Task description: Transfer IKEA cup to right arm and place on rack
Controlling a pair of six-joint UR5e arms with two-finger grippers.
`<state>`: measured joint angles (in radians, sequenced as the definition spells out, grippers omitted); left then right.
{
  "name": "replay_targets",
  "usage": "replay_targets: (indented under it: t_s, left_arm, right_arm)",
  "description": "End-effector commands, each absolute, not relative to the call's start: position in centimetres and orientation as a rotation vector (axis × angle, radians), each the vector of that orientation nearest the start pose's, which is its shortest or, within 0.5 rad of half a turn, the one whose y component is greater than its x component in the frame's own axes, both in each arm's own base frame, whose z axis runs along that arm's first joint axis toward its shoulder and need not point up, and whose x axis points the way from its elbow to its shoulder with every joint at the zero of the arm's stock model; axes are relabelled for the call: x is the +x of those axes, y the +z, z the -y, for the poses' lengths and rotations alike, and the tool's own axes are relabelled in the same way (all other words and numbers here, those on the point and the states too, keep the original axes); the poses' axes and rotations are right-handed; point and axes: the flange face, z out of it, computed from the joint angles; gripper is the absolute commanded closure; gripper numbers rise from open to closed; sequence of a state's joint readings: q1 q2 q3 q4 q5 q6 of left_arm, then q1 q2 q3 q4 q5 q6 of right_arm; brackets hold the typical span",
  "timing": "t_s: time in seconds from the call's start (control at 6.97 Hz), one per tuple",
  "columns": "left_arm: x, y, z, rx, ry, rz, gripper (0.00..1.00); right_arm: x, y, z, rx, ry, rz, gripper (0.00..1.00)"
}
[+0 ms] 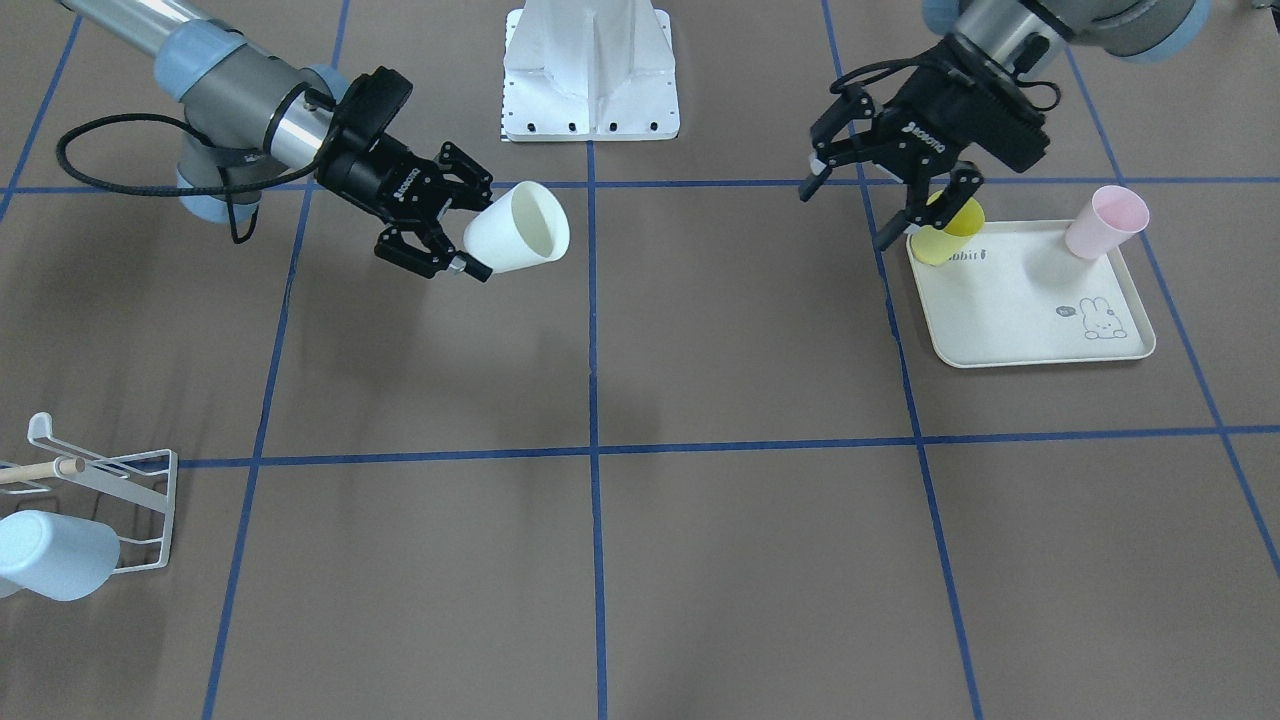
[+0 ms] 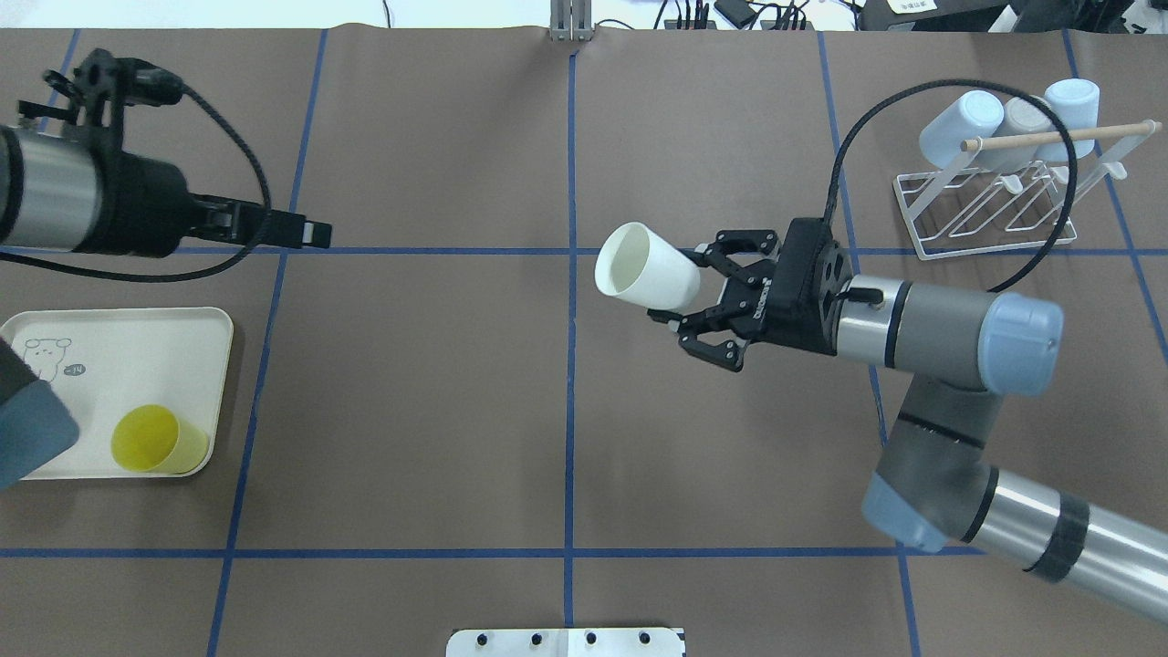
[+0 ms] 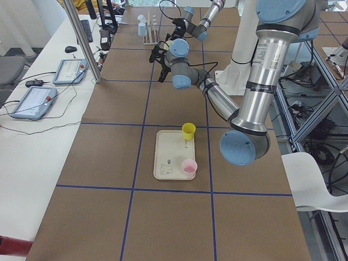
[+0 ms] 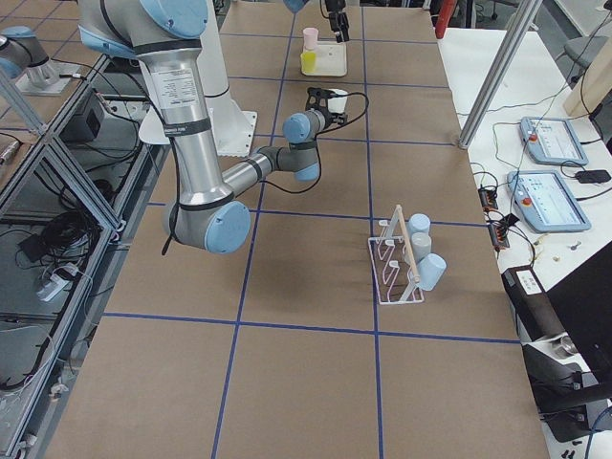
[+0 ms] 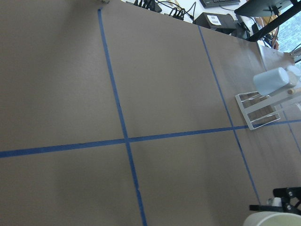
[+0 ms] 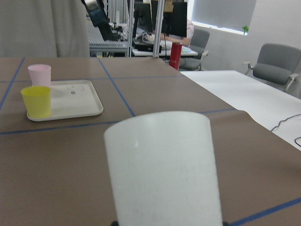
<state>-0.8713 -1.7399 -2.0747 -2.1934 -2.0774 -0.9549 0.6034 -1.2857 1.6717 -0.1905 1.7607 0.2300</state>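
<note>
The right claw (image 1: 478, 232) pinches the white cup (image 1: 518, 240) at its closed bottom end, with a finger pressed on either side. The cup hangs in the air on its side. Its open mouth points away from the claw, toward the middle line of the table (image 2: 411, 411). The cup casts a soft shadow on the brown surface beneath it.

Behind this claw's wrist, further out from the robot and off to its right, stands the rack (image 2: 985, 210), well apart from the cup. A wooden rod (image 2: 1058, 137) runs along its top. Three pale cups (image 2: 963, 123) lean on the rack side by side, the outer two light blue and the middle one greyer.

Across the middle line, the left claw (image 1: 845, 218) hangs in the air with its fingers spread and nothing between them. It is well apart from the right claw and from the white cup.

Below the left claw, and nearer the robot, lies a cream tray (image 2: 137, 347) printed with a rabbit. A yellow cup (image 2: 155, 440) and a pink cup (image 1: 1105, 222) stand upright on the tray, apart from each other. In the front view one finger crosses in front of the yellow cup, but the overhead view shows the claw beyond the tray's far edge and touching neither cup.

Blue tape lines (image 2: 570, 411) divide the table into squares around both claws.
</note>
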Motion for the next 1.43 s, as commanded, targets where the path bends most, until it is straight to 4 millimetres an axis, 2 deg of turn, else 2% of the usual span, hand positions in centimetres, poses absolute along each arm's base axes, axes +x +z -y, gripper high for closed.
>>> replay_targets:
  t_s: [0.0,0.14,0.29,0.43,0.57,0.72,0.86,1.0,1.15,1.29]
  left_arm:
    - [21.7,29.3,41.9,0.568,0.159,-1.157,0.00]
    - [21.7,29.4,41.9,0.568,0.159,-1.157,0.00]
    - [21.7,29.4,41.9,0.568,0.159,-1.157,0.00]
    - [21.7,29.4,41.9,0.568,0.159,-1.157,0.00]
    - [21.7,29.3,41.8,0.565,0.152,-1.161,0.00]
    - [21.5,29.1,41.7,0.567,0.148,-1.164,0.00]
    - [21.5,29.0,41.7,0.568,0.149,-1.165,0.00]
    - [21.5,28.9,41.7,0.566,0.145,-1.167,0.00]
    - [21.5,28.9,41.6,0.568,0.143,-1.168,0.00]
    - [21.4,29.0,41.6,0.567,0.141,-1.164,0.00]
  right_arm:
    - [-30.0,31.0,47.0,1.178,-0.770,1.065,0.85]
    - [-25.5,32.4,48.4,1.103,-0.798,1.067,0.85]
    - [-21.0,35.5,49.1,1.083,-0.819,1.009,0.85]
    - [-16.6,39.6,49.2,1.117,-0.867,0.879,0.88]
    - [-11.6,43.4,48.6,1.139,-0.898,0.752,0.94]
    - [-6.8,46.3,47.9,1.172,-0.939,0.610,0.97]
    - [-2.9,48.1,47.7,1.202,-0.988,0.447,1.00]
    - [-1.4,48.8,48.3,1.201,-1.030,0.288,1.00]
    - [-1.0,49.7,49.3,1.149,-1.100,0.112,1.00]
    - [-0.4,49.8,50.3,1.080,-1.218,-0.052,1.00]
